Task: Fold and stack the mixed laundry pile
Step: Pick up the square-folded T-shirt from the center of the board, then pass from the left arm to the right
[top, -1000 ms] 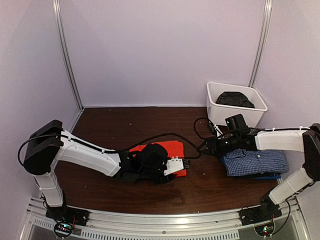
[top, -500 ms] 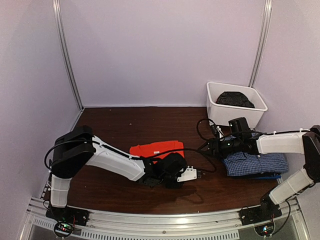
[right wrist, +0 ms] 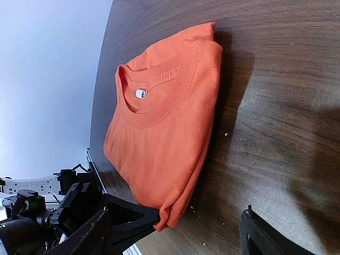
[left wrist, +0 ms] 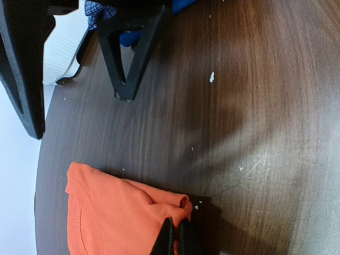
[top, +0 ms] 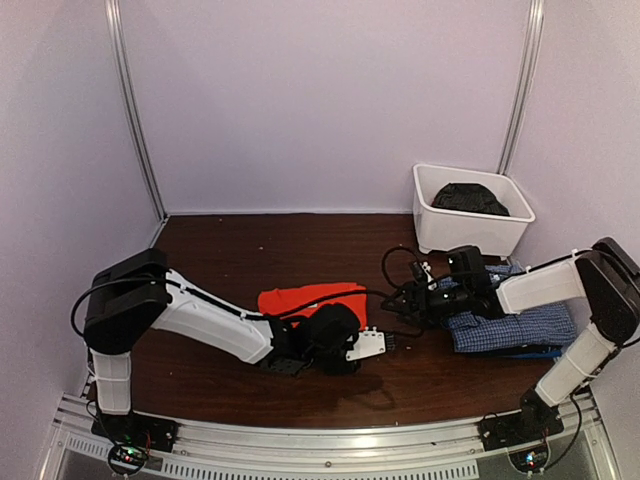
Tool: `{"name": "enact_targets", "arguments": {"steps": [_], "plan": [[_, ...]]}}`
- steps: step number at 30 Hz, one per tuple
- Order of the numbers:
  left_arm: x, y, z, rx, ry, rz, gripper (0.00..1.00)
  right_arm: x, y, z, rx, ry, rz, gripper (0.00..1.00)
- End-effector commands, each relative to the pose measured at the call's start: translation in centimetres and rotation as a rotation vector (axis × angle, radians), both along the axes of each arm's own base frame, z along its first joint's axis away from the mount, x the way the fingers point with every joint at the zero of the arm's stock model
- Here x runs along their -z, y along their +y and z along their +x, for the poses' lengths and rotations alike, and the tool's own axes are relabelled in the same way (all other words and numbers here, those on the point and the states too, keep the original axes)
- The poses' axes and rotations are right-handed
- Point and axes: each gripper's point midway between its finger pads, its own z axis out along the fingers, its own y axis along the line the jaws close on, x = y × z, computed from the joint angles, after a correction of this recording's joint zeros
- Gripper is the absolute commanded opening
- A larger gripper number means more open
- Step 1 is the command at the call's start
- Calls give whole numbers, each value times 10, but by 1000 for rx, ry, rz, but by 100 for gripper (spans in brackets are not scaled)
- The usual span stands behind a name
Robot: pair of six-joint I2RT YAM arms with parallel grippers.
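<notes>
The bright orange T-shirt [top: 310, 298] lies folded in the middle of the table, collar up in the right wrist view [right wrist: 164, 127]. My left gripper [top: 380, 343] is shut on its near corner [left wrist: 178, 234], which is pinched between the black fingers. My right gripper [top: 402, 300] is open and empty, just right of the orange T-shirt, its fingers [right wrist: 85, 234] low over the wood. The blue-and-white check shirt [top: 510, 322] lies folded at the right on blue and black pieces. Part of the left arm hides the T-shirt's front edge in the top view.
A white tub [top: 430, 215] with a black garment [top: 470, 198] stands at the back right. The metal rail [top: 300, 440] runs along the near edge. Bare dark wood [top: 260, 250] lies behind the orange T-shirt.
My left arm has swung and its gripper sits slightly further right, holding the T-shirt's corner. The orange T-shirt is in about the same place. My right gripper has moved left toward it.
</notes>
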Motion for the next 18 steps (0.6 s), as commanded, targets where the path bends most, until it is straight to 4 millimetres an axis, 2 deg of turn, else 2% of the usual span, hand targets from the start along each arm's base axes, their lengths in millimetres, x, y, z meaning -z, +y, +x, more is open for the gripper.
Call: {"name": "enact_targets", "arguments": {"steps": [1,4,13,18], "plan": [[-37,-8,5,-25,-15,-146,0,-10,16,2,-13,-2,67,84],[-44,-8,4,-26,-15,-173,0,-8,23,2,-14,9,64,83],[-57,-2,5,-39,-33,-225,0,15,50,-8,-32,104,73,77],[-62,0,3,-32,-37,-239,0,17,65,-7,-35,121,94,74]]}}
